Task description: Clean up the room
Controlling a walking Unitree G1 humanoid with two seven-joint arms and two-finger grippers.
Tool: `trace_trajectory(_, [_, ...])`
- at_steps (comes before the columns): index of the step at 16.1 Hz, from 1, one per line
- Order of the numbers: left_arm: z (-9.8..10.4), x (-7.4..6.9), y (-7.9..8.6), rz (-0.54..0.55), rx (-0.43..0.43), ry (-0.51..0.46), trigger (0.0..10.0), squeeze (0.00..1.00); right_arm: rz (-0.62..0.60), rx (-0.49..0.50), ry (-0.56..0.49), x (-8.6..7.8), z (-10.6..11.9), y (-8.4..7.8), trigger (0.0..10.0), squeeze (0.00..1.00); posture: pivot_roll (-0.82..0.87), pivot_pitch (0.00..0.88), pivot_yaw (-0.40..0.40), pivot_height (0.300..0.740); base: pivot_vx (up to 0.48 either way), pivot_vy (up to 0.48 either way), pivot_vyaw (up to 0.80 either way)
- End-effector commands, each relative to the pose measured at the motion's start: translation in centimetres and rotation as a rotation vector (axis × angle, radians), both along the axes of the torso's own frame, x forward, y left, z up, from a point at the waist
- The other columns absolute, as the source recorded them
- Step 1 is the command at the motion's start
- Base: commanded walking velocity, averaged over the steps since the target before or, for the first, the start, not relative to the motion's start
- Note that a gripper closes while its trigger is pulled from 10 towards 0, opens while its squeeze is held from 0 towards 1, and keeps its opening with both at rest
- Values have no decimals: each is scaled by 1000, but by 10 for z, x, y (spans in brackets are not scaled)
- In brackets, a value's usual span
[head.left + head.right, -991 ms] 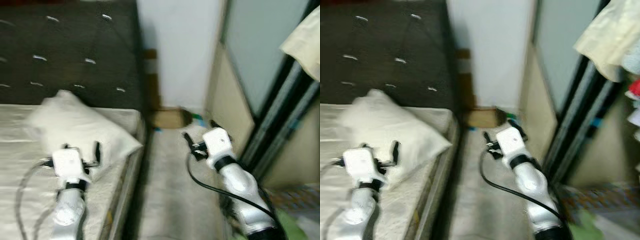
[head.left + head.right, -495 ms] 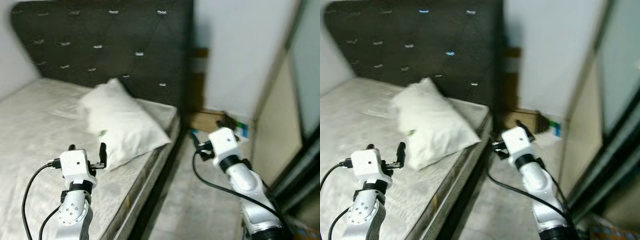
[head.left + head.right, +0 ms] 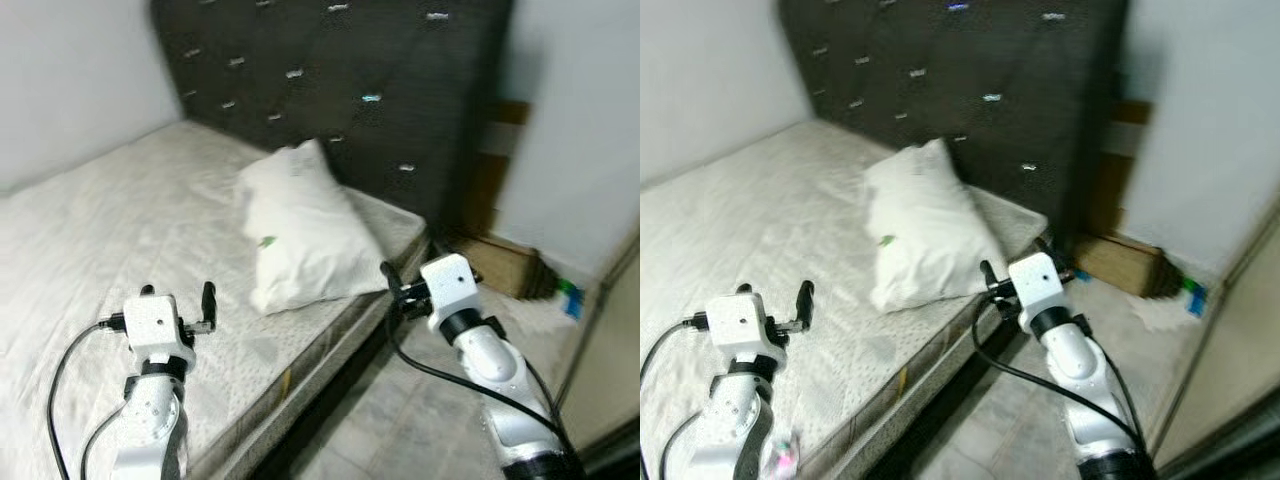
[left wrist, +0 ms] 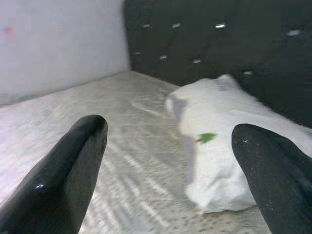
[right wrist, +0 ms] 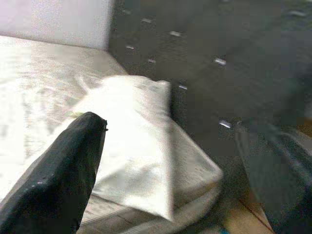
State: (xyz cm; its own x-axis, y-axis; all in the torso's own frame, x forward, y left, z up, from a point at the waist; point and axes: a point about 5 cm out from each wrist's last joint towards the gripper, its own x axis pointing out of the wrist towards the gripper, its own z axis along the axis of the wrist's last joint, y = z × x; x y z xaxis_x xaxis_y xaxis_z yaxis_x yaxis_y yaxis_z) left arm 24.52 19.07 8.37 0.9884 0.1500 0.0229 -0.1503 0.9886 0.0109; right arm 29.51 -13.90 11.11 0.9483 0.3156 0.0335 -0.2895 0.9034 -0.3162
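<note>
A white rectangular fabric pillow [image 3: 300, 235] with a small green mark [image 4: 207, 138] on its cover is lying on the pale grey-white mattress [image 3: 110, 225] of the bed, near the bed's corner and just in front of the dark tufted padded headboard [image 3: 350, 90]. The left hand [image 3: 178, 293] is hovering over the mattress, its two black fingers [image 4: 63, 170] spread wide and holding nothing. The right hand [image 3: 400, 280] is hanging beside the bed's edge over the grey tiled floor [image 3: 420, 420], fingers likewise spread apart and empty. A brown cardboard box [image 3: 500, 262] is sitting on the floor by the white wall [image 3: 580, 120].
</note>
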Motion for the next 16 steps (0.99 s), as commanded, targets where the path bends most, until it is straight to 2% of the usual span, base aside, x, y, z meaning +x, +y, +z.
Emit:
trace_trajectory(1, [2,1,3,10,5,-6,10000,0,25,3,-8,0,2,5,10000,0,-185,0,60,740,0,0,800])
trace_trajectory(4, [3,1,1,-2,33,-11,10000,0,33,2,-12,0,2,6,10000,0,-186,0,63,740,0,0,800])
trace_trajectory(16, [3,2,2,-7,56,-9,10000,0,42,3,-16,-1,1,8,10000,0,-184,0,69,740,0,0,800])
